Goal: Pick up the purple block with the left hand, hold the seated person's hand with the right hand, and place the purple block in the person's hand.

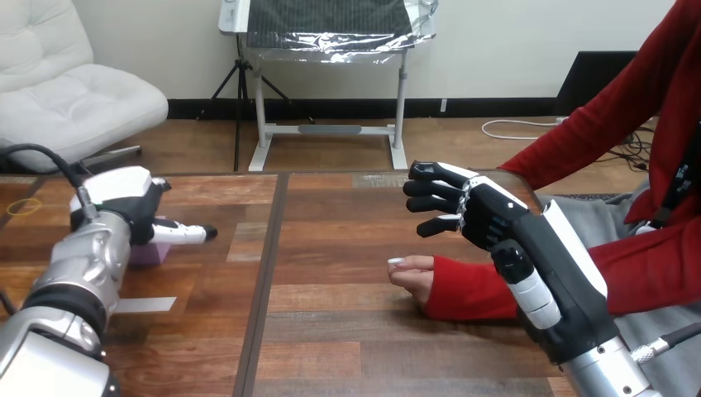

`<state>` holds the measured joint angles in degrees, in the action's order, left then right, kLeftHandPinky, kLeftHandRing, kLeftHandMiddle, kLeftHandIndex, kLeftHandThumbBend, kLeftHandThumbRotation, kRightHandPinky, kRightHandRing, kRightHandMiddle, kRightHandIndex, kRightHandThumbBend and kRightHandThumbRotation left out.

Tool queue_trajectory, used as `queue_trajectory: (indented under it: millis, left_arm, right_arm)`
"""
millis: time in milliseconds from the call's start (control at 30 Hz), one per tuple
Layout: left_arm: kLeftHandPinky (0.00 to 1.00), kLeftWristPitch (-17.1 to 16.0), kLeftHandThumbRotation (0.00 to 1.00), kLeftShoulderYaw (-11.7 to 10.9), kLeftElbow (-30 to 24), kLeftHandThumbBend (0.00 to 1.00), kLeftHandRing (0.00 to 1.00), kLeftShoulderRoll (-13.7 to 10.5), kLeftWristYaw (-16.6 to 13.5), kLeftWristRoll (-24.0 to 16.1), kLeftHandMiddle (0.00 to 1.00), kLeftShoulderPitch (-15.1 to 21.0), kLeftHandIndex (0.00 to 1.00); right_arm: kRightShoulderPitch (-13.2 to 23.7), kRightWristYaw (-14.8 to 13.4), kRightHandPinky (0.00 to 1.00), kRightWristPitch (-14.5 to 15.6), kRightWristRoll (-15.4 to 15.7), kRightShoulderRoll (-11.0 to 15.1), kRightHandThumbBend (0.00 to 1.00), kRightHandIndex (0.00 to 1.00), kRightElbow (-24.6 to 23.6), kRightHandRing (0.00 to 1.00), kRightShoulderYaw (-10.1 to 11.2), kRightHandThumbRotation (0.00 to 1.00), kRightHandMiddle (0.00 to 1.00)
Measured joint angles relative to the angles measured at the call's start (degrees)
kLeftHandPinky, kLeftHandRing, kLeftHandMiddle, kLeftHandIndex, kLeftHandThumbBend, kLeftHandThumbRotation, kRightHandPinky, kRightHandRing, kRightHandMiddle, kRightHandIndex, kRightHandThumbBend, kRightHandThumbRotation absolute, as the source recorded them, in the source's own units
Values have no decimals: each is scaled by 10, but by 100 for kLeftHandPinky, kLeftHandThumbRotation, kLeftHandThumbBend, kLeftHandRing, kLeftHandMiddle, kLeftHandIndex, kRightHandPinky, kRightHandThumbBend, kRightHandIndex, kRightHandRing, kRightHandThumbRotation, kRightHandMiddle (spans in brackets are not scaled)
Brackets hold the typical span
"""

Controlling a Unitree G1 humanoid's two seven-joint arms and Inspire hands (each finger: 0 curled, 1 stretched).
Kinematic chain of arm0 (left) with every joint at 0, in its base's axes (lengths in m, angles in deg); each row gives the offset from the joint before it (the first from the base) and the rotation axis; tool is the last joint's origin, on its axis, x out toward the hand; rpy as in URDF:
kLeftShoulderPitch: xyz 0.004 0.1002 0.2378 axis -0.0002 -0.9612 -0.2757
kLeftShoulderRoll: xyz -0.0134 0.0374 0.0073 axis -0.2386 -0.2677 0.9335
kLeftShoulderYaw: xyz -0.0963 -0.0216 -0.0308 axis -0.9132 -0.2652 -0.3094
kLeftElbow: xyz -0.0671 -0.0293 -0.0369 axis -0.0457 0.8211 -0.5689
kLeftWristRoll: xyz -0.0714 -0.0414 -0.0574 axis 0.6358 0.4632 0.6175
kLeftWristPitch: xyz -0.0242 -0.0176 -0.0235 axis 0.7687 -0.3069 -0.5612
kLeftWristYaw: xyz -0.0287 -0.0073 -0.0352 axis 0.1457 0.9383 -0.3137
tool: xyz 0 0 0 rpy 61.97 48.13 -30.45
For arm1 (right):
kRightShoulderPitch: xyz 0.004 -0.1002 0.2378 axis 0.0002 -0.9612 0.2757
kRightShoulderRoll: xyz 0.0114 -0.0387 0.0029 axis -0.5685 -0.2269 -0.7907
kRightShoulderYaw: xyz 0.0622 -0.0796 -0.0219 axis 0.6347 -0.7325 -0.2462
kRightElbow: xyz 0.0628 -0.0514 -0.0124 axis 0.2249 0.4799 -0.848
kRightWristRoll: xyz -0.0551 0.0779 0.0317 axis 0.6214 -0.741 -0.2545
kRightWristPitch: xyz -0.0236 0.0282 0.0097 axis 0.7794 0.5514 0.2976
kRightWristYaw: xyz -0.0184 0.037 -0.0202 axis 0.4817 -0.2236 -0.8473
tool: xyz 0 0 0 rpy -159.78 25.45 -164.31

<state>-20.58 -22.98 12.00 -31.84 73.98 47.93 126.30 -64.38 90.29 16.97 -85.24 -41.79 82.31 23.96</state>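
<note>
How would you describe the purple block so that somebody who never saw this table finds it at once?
Look at the left part of the wooden table, where the robot's left hand is. The purple block rests on the table directly beneath that hand, partly hidden by it. It is the one pale purple thing there, unlike the flat white strip nearer the robot.
</note>
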Motion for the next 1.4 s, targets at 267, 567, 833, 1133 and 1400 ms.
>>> queue_trajectory:
  millis: [267, 567, 833, 1133, 1400]
  left_arm:
    - [93, 0, 70, 1, 0, 67, 94, 2, 5, 0, 96, 0, 94]
    - [94, 0, 72, 3, 0, 67, 95, 2, 10, -3, 97, 0, 94]
    - [97, 2, 74, 12, 0, 66, 96, 2, 25, -4, 98, 0, 96]
    - [97, 5, 74, 14, 1, 65, 95, 2, 36, -4, 98, 0, 95]
    - [98, 9, 75, 16, 1, 64, 96, 2, 46, -7, 99, 0, 96]
  right_arm:
    - [-2, 0, 68, 0, 0, 0, 100, 81, -2, 76, 0, 100, 79]
    - [-2, -1, 67, 0, 0, 0, 100, 81, -2, 76, 0, 100, 78]
    - [-2, -2, 67, 0, 0, 0, 100, 80, -2, 76, 0, 100, 78]
    - [-2, -3, 67, 0, 0, 0, 100, 80, -2, 76, 0, 100, 78]
    - [-2, -3, 67, 0, 0, 0, 100, 80, -2, 76, 0, 100, 78]
